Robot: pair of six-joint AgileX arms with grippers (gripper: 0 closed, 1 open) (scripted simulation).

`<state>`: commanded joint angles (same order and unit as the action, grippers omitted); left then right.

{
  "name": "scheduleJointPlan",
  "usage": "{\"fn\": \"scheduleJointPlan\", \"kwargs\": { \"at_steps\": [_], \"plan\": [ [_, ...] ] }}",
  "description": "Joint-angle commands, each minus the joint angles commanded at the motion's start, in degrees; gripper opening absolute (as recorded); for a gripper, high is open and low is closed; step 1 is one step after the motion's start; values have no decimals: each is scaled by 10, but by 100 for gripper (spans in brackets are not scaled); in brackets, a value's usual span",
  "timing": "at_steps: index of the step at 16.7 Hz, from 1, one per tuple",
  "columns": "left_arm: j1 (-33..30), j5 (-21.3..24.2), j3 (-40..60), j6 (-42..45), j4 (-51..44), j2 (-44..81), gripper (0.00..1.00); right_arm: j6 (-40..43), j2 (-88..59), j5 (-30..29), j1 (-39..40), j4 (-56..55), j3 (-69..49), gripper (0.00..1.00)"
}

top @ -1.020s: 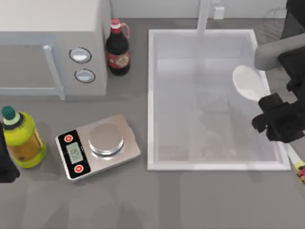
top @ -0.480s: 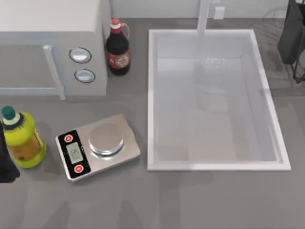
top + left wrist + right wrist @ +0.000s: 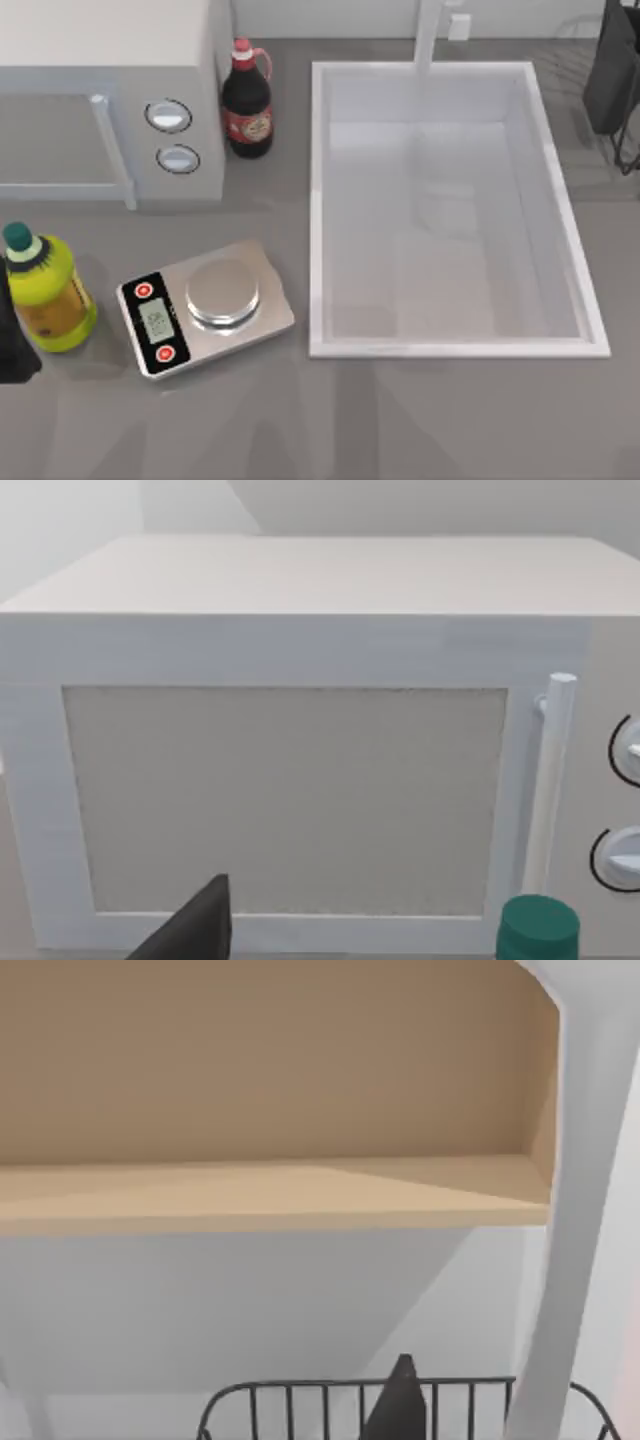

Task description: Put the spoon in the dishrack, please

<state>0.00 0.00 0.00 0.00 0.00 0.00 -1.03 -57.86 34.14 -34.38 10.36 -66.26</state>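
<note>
The sink (image 3: 455, 340) lies bare inside, with open counter (image 3: 330, 420) below it. The dishrack (image 3: 612, 70) sits at the table's far right edge. The spoon's whereabouts and both grippers' jaws: cannot tell.

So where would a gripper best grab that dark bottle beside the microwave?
Probably the dark bottle is best taken by its narrow neck just under the cap, approached from the sink side. It stands upright, and the microwave crowds its other side.
</note>
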Motion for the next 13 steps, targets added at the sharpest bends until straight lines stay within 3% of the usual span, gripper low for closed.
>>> {"fn": "scheduleJointPlan", "kwargs": {
  "at_steps": [8, 13],
  "plan": [
    [0, 0, 0, 0, 0, 0, 100, 0, 2, 8, -15, -26, 3, 0],
    [0, 0, 0, 0, 0, 0, 100, -1, -113, -33, 21, -148, 13, 0]
  ]
}}
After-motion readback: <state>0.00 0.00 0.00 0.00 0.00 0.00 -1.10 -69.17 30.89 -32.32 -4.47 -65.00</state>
